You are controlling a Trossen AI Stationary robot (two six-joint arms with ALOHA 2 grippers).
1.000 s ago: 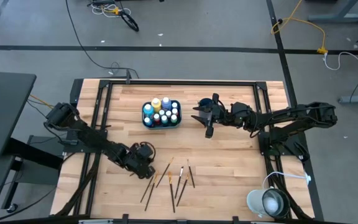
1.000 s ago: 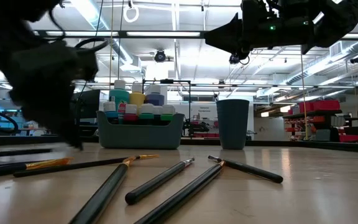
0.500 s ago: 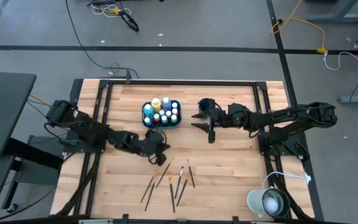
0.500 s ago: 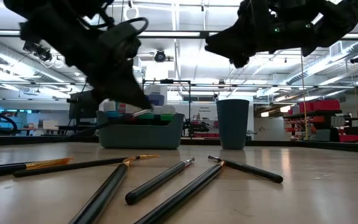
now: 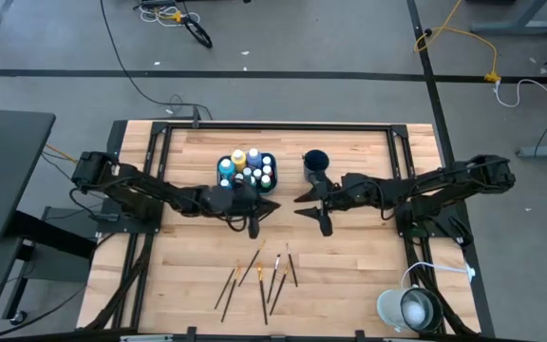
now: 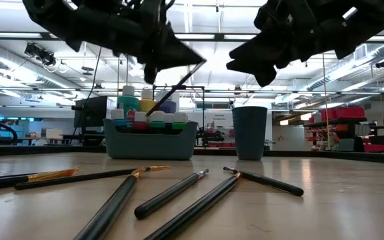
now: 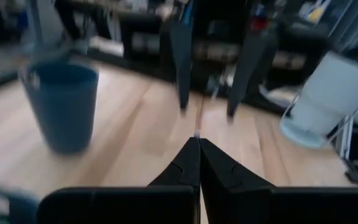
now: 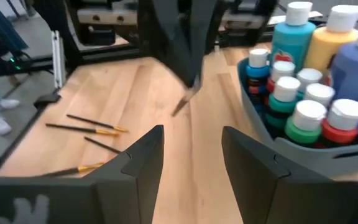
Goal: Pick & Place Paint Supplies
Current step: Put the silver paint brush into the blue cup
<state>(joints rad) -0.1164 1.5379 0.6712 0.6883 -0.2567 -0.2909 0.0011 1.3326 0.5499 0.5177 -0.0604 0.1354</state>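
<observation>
- Left gripper out over mid-table, just in front of the teal tray, raised off the wood.
- Jaws pinched tight on a thin paintbrush; brush hangs tilted from the fingers, handle end angled down toward the tray side in the low view.
- In the right wrist view, same brush dangling from the dark fingers opposite, tip off the tabletop.
- Right gripper facing the left one across a short gap, near the dark blue cup; jaws part open, nothing between them.
- Right gripper own view: bare wood between the two fingers, tray of bottles close by.
- Paint bottles standing upright, packed in the tray; white caps up, blue, yellow and teal bodies visible.
- Remaining paintbrushes lying loose on the table in a fanned cluster toward the front edge, well apart from tray and cup.
- Low view: several of those brushes flat on the wood in the foreground, cup upright just beside the tray.
- Left wrist view: fingertips meeting with no gap, cup ahead to one side.
</observation>
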